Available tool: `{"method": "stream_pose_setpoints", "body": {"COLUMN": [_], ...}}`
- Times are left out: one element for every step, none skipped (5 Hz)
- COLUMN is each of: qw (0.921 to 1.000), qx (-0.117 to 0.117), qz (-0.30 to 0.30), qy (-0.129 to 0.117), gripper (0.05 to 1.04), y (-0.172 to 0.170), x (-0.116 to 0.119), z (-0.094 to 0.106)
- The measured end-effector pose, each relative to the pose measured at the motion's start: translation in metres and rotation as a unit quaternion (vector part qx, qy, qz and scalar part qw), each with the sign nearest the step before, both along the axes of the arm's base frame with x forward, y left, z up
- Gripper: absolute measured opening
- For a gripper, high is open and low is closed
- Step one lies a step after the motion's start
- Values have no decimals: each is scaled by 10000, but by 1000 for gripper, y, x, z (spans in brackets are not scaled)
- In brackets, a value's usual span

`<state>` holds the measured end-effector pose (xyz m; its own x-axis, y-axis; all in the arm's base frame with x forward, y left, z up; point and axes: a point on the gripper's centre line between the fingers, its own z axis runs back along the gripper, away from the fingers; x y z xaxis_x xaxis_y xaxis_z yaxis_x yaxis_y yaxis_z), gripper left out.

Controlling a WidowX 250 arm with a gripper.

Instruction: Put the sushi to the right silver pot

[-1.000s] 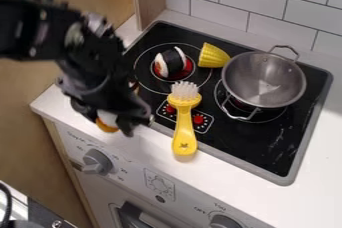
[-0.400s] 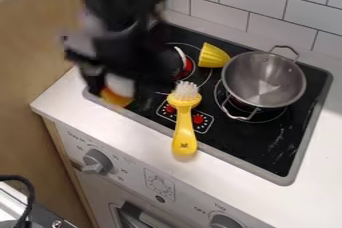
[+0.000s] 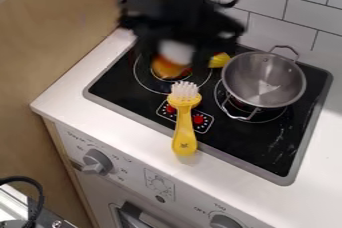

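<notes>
With twelve o'clock at the top of your view, the white counter (image 3: 80, 89) is running around the black stovetop (image 3: 234, 142), above the white oven front (image 3: 200, 197). A wooden panel (image 3: 47, 57) is standing at ten o'clock, and a white tiled wall (image 3: 304, 9) is rising at one.

Your black arm (image 3: 190, 14) is coming in from twelve, its gripper (image 3: 174, 56) hanging blurred over the burner at the stovetop's eleven o'clock. You're gripping the sushi, its fingers pinching the piece between them.

Your silver pot (image 3: 264, 79) is sitting at the stovetop's two o'clock, upright and open, its handles pointing to one and seven.

The yellow brush (image 3: 184, 132) is lying at the stovetop's seven, white bristles aiming at twelve, its handle crossing the stove's edge over the counter.

And your sushi (image 3: 175, 53), white on top and orange below, is hanging between nine and ten o'clock from the pot, outside it.

One gray knob (image 3: 98, 162) is sitting between seven and eight on the oven front, another (image 3: 224, 221) between five and six.

Smallest, a yellow piece (image 3: 219, 60) is peeking out, partly hidden, at the pot's ten o'clock.
</notes>
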<state>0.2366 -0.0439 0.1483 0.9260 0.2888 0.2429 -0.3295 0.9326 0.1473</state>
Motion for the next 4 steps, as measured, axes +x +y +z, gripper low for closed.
{"method": "stream_pose_setpoints", "body": {"qw": [9997, 9989, 9979, 9969], "qx": [28, -2, -31, -130], "qz": [235, 461, 640, 769], "qy": [79, 52, 46, -45], "gripper": [671, 671, 671, 671], "y": [-14, -27, -37, -46], "x": [19, 38, 53, 61], "z": [2, 4, 0, -6]}}
